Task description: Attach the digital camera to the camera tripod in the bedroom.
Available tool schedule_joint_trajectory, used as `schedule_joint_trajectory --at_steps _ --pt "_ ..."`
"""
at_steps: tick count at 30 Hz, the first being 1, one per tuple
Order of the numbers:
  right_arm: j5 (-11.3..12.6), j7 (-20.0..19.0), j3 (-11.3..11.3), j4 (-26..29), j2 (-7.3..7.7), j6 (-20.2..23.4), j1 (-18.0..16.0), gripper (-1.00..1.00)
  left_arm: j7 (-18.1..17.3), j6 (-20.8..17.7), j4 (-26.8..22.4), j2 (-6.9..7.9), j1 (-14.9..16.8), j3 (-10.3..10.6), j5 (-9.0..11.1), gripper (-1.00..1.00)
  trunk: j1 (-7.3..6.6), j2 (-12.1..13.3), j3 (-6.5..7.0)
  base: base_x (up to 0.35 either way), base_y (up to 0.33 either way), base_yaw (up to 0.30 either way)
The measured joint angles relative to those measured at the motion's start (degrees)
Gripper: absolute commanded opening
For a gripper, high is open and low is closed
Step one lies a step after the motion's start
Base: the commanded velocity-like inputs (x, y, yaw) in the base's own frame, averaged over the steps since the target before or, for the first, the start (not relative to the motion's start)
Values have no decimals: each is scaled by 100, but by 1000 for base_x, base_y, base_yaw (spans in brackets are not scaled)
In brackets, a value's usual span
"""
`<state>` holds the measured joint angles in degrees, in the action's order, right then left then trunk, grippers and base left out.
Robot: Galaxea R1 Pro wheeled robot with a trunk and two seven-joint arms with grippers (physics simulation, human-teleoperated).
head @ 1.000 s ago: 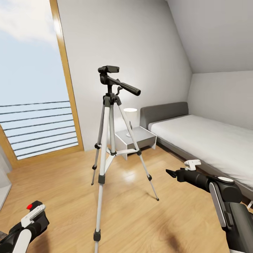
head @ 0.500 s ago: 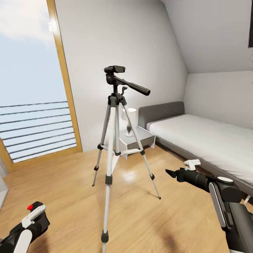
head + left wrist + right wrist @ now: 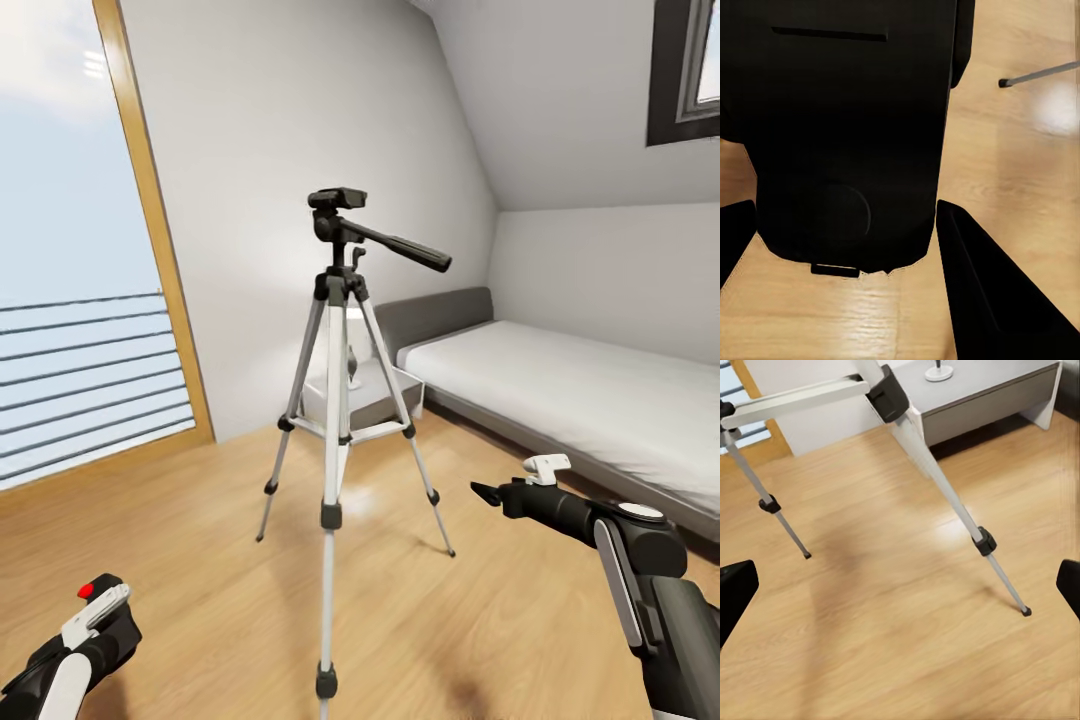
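The camera tripod (image 3: 338, 300) stands on the wood floor mid-room, silver legs spread, its black head (image 3: 338, 200) bare on top and the pan handle pointing right. At the lower left of the head view, my left gripper (image 3: 108, 628) is shut on the black digital camera (image 3: 104, 583), red button (image 3: 87, 590) up. In the left wrist view the camera body (image 3: 847, 127) sits between the dark fingers (image 3: 982, 292). My right gripper (image 3: 487, 491) hovers open, low and right of the tripod; its wrist view looks past it at two tripod legs (image 3: 945, 487).
A grey low bed (image 3: 580, 390) runs along the right wall. The grey nightstand (image 3: 385, 385) and white lamp (image 3: 352, 335) stand just behind the tripod. A tall wood-framed window (image 3: 150, 230) is at the left, a dark-framed skylight (image 3: 685, 70) at the upper right.
The whole head view has shifted: the window has slid left, the skylight has come into view, and the tripod looks nearer. Both arms hold the same pose.
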<state>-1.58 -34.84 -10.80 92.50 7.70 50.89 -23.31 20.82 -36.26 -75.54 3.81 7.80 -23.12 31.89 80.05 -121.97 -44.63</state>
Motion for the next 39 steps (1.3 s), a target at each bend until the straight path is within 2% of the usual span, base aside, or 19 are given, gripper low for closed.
schedule_joint_trajectory --at_steps 15,37,39 --pt "0 0 -5 1 4 3 0 100 -1 1 2 0 0 14 4 -100 -2 0 34 135 280 -257" --pt "1 1 -15 2 1 14 -1 100 -10 3 4 -1 0 20 5 -100 0 0 56 61 68 -151" --pt "1 1 -17 1 2 15 -2 100 -6 1 -1 -1 0 16 7 -100 -44 79 93 21 23 -138"
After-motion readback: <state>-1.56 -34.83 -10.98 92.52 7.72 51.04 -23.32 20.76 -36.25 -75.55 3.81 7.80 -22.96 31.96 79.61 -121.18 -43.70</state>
